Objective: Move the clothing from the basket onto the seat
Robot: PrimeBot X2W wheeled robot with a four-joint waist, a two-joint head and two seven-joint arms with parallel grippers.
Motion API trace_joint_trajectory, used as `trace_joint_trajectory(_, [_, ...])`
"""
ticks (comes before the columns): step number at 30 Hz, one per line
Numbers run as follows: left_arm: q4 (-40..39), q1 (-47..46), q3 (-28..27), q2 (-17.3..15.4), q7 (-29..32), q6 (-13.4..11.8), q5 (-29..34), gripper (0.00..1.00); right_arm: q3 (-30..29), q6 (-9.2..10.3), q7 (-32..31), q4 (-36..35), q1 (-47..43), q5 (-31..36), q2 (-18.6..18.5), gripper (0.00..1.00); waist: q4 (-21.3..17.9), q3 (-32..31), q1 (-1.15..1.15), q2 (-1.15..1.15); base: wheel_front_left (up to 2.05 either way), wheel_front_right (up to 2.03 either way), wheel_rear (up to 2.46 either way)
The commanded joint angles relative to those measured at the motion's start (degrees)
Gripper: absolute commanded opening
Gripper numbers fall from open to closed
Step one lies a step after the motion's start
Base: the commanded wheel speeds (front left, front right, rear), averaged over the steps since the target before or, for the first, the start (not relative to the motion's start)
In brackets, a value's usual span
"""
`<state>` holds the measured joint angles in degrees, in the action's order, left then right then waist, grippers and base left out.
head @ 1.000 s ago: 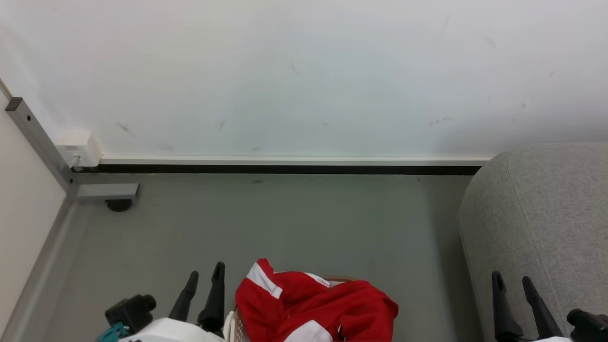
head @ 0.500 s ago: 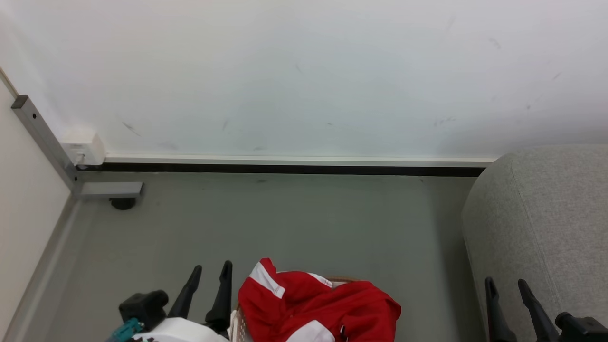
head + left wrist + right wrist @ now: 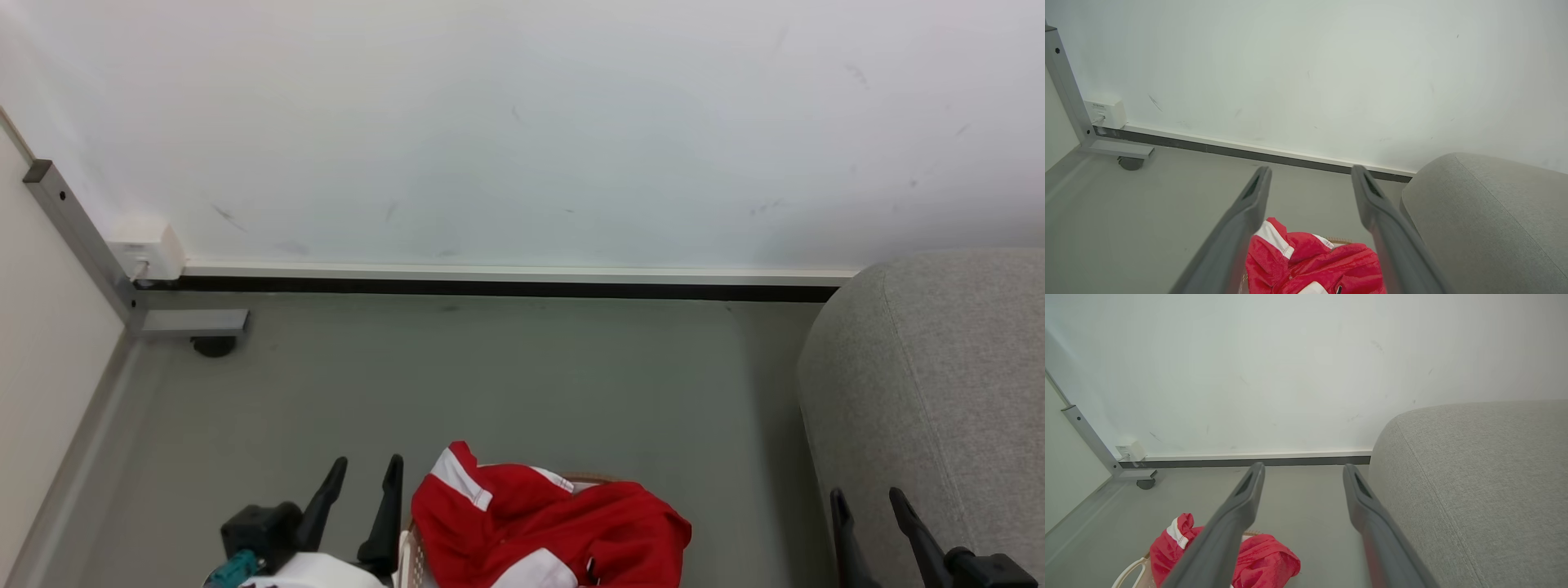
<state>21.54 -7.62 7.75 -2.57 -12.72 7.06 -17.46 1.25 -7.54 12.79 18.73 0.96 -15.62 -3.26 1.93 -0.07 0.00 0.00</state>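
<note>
The clothing (image 3: pixel 555 531), bright red with white panels, is heaped in the basket (image 3: pixel 412 563) at the bottom centre of the head view and hangs over its brown rim. My left gripper (image 3: pixel 367 465) stands open just left of the basket, apart from the garment. My right gripper (image 3: pixel 866 496) is open at the lower right, in front of the light grey seat (image 3: pixel 939 392). In the left wrist view the open left gripper (image 3: pixel 1310 171) frames the clothing (image 3: pixel 1310 265), with the seat (image 3: pixel 1486 220) to the right. The right wrist view shows the open right gripper (image 3: pixel 1303 468), the clothing (image 3: pixel 1267 561), a white basket handle (image 3: pixel 1128 573) and the seat (image 3: pixel 1474 477).
A white wall with a dark skirting strip (image 3: pixel 490 288) closes the far side. At the left stand a grey metal frame leg with a castor (image 3: pixel 196 327) and a white wall box (image 3: pixel 147 253). Grey floor (image 3: pixel 506 384) lies between the basket, wall and seat.
The head view has shifted slightly. My right gripper has sunk lower toward the bottom edge, and the left has edged closer to the basket. Both stay open.
</note>
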Motion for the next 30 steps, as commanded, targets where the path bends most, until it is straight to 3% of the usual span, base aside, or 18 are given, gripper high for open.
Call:
trace_joint_trajectory(1, [0.23,-0.66,-0.23,-0.45,-0.82,0.21,2.22,1.0,-0.03,0.08,0.59,0.11,0.09,1.66,-0.26,1.0,0.0,0.21,0.0,0.0,0.0,0.0,0.0])
trace_joint_trajectory(18, [1.27,-1.22,-0.04,-0.51,-2.45,0.35,7.81,1.0,-0.42,0.1,2.41,0.41,-0.08,7.83,-0.11,1.0,0.59,0.36,0.0,0.0,0.0,0.0,0.0])
trace_joint_trajectory(30, [1.22,-0.81,-1.15,-0.5,-2.47,0.42,7.56,1.0,-0.74,0.11,2.45,0.64,0.01,5.95,0.13,1.0,-0.15,0.2,0.0,0.0,0.0,0.0,0.0])
